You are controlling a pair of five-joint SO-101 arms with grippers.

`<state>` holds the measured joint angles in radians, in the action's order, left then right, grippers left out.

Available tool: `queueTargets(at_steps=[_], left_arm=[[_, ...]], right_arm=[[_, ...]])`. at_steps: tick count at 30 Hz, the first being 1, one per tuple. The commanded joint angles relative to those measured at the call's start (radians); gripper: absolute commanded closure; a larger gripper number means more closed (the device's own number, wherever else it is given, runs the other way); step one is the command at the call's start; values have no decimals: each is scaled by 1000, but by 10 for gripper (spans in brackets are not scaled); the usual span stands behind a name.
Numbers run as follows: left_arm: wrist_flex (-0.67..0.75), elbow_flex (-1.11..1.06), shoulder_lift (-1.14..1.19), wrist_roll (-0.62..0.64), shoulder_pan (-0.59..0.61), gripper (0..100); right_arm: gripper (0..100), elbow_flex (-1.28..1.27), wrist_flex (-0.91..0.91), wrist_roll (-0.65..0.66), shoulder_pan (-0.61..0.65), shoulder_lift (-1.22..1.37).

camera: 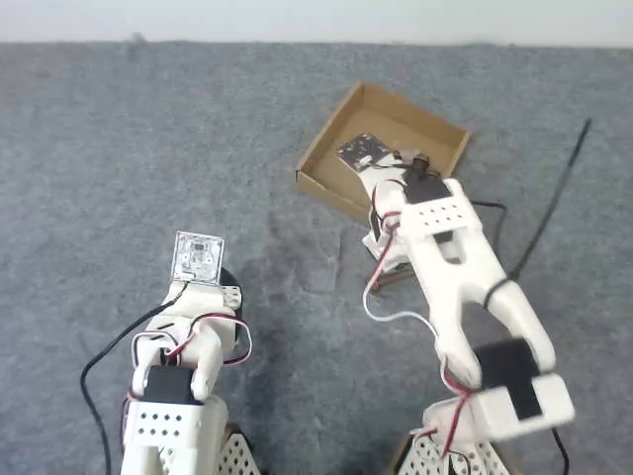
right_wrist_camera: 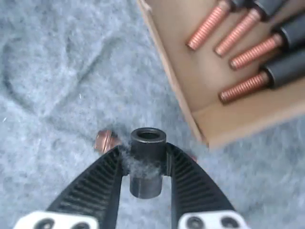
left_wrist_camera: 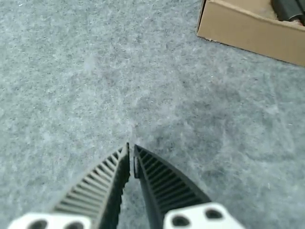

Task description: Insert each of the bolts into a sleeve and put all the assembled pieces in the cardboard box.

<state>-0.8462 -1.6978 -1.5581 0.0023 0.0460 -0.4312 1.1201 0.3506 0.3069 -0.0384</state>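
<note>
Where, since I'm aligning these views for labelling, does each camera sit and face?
High view: fixed overhead, looking down on the grey carpet, the left arm, the right arm and the cardboard box.
Left wrist view: on the left arm, looking along the shut left gripper at carpet.
Right wrist view: on the right arm, looking along the right gripper, shut on a sleeve.
Shared: all three show the cardboard box.

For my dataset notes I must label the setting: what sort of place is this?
Probably a robotics test bench, not a factory: a grey felt table, a small cardboard box holding sleeved bolts, and the right claw gripping a black sleeve.
</note>
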Motion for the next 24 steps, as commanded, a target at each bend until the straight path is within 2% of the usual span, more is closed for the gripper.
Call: queueTargets(at_steps=[1,9,17,20,24], left_arm=[[2,5,-9,-11,3,986],[2,5,-9,-8,3,986],[2,5,-9,-5,-11,987],[-5,5,-2,12,-94,987],[2,5,-2,132,-173,987]], right_arm=[[958,-51,5,-41,-41,-168],[958,-253,5,-146,-226,-367],[958,-351,-22,-276,-469,-398],[958,-371,-68,-319,-541,-398],[958,-390,-136,-353,-611,-397]])
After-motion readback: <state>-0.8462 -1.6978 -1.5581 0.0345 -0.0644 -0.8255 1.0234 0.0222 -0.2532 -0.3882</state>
